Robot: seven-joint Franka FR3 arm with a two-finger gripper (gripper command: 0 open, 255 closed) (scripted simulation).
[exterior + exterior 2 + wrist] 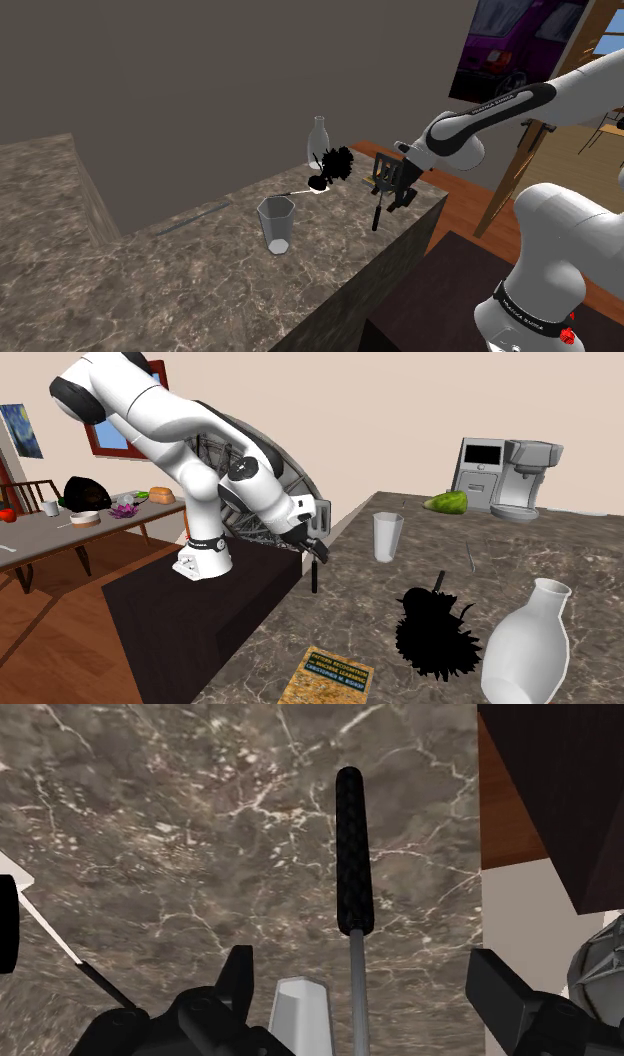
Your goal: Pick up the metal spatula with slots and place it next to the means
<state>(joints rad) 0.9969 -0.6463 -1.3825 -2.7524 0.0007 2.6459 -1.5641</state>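
**Spatula** [353,844]: a black handle on a thin grey shaft. As far as you can judge, it is upright at the pincer [365,979], handle down, close to the counter's edge. The handle points away from the palm, and the blade end is up beside the hand.

**Pincer:** its two fingers [236,989] stand wide apart, one on each side of the shaft. They touch neither the shaft nor each other, so nothing is gripped.

**Progress:** you are at the grasp, judged from this pose.
- The hand is lined up with the shaft.
- Closing, lifting, carrying and setting down are all left to do.
- Nothing on the counter can be matched with confidence to the "means", so the drop point is not settled.

**Beyond the pincer, further in from the edge:**
- a clear glass [275,222], standing upright well apart from the pincer
- a spiky black shape [337,163]
- a white bottle [318,140] past the spiky shape
- a yellowish book [325,674], lying flat near the counter's edge

**At the far end, seen in the second exterior view:** a coffee machine [505,477] with a green lump [447,502] just beside it.

**Surface:** brown marble with white veins.

**Room:**
- a plain grey wall behind the counter
- a wooden floor beside the arm's dark stand [200,617]
- a side table [30,542] carrying small items, well behind the arm
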